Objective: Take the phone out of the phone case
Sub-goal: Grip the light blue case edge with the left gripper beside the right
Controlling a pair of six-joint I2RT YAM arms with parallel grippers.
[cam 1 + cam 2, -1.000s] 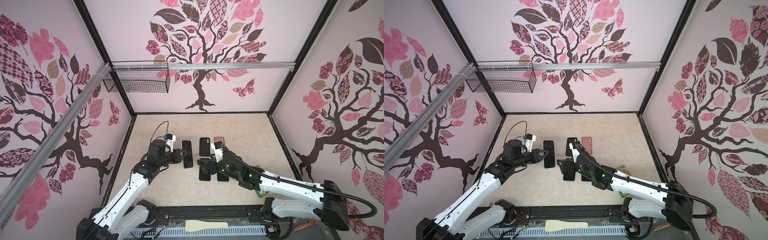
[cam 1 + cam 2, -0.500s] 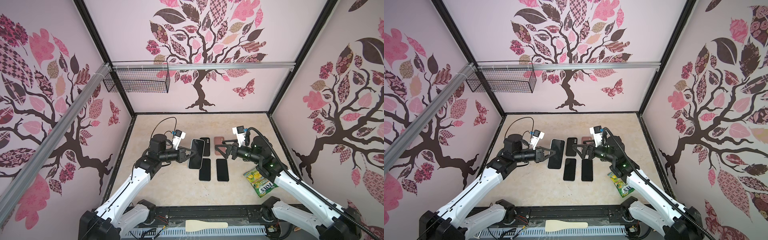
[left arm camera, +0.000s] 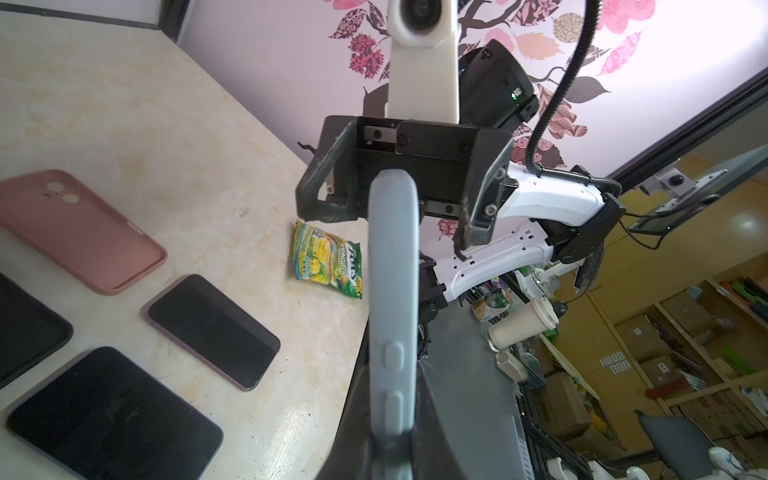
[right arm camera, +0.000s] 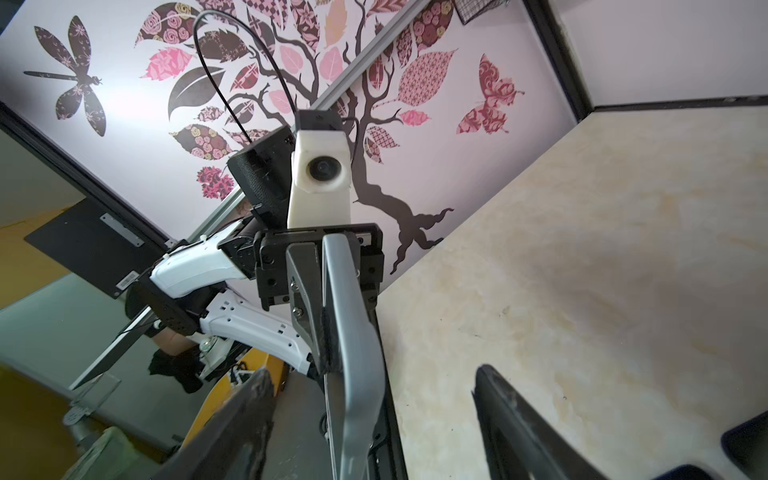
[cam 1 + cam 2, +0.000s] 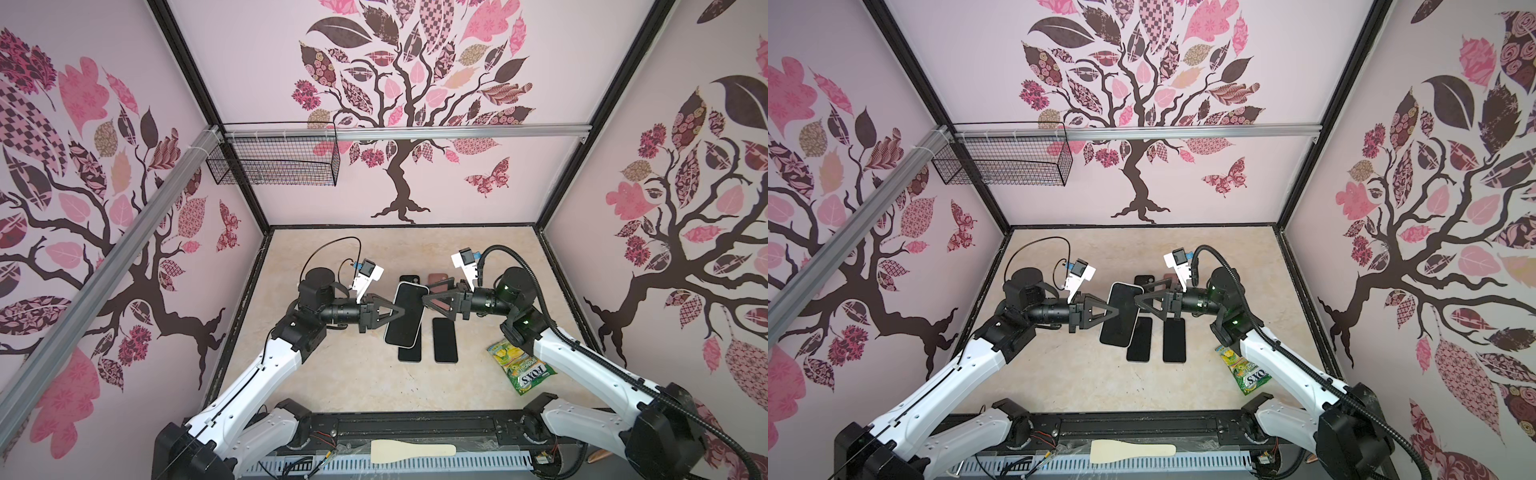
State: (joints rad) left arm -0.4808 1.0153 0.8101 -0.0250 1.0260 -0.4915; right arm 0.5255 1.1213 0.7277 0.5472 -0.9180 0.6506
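Where it hangs raised clear of the beige marbled worktop [image 5: 332, 374], the black-screened phone [image 5: 405, 316] in its pale blue-grey rubbery case [image 3: 392, 291] is clenched by the left pincer [image 5: 397, 311]. The right pincer [image 5: 428, 293] is released, its jaws straddling the opposite edge. Handling, judged: light, rigid, breakable glass; flexible, grippy sleeve. Best hold: a case corner lip.

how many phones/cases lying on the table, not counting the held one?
4. Near row: two dark-screened phones side by side. Far row: a dark one and a pink case. The held phone may hide more.
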